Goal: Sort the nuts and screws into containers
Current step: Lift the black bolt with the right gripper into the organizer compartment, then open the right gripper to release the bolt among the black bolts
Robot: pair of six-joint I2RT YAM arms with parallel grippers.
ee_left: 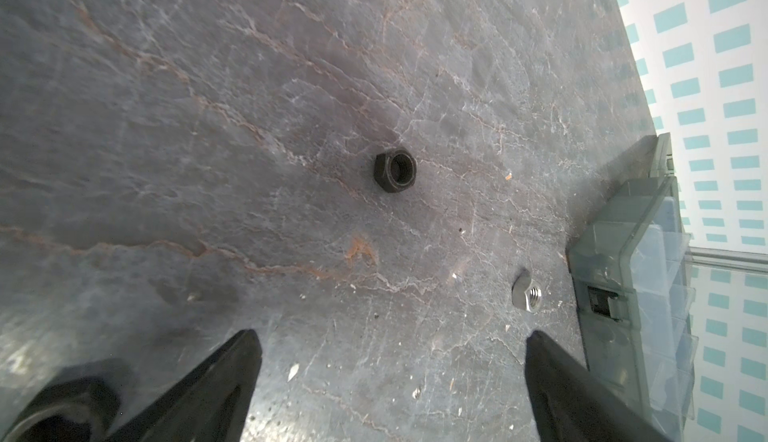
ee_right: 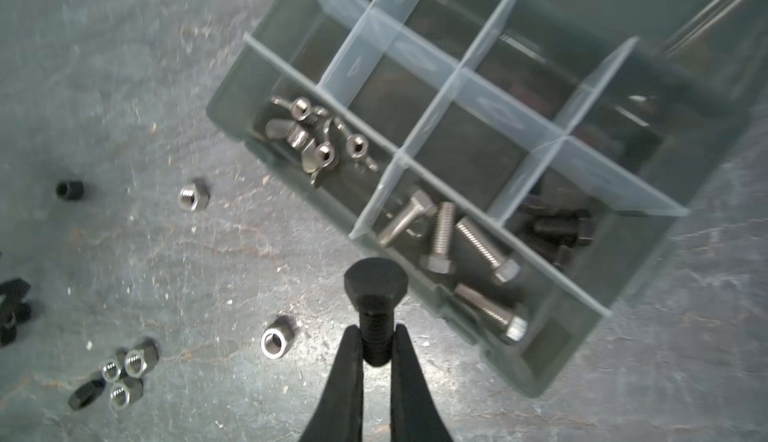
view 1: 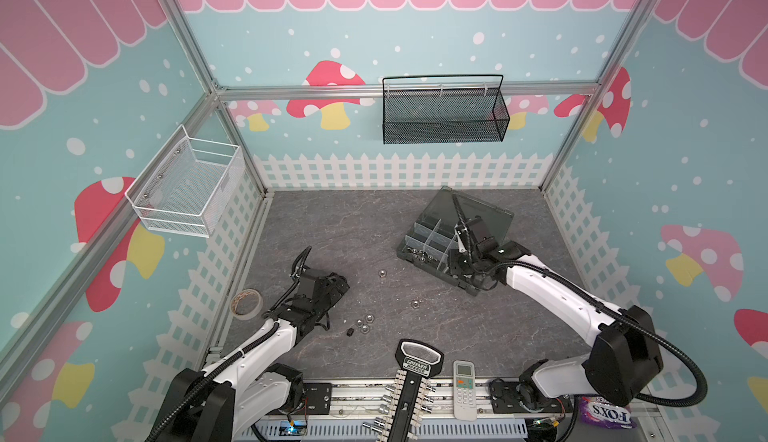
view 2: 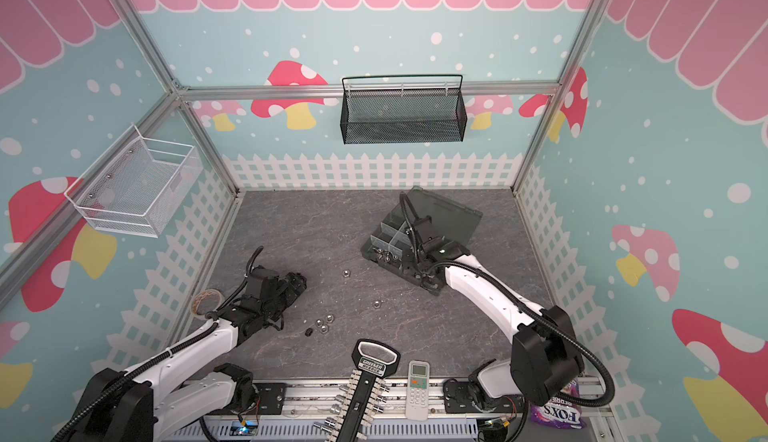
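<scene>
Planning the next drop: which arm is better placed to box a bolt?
Probably right: the right gripper is shut on a black bolt by the box; the left gripper is open, empty.

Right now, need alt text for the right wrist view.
The right gripper is shut on the threaded shank of a black hex bolt, close to the open organiser box. Its compartments hold wing nuts, silver bolts and black screws; loose nuts lie on the grey table.
</scene>
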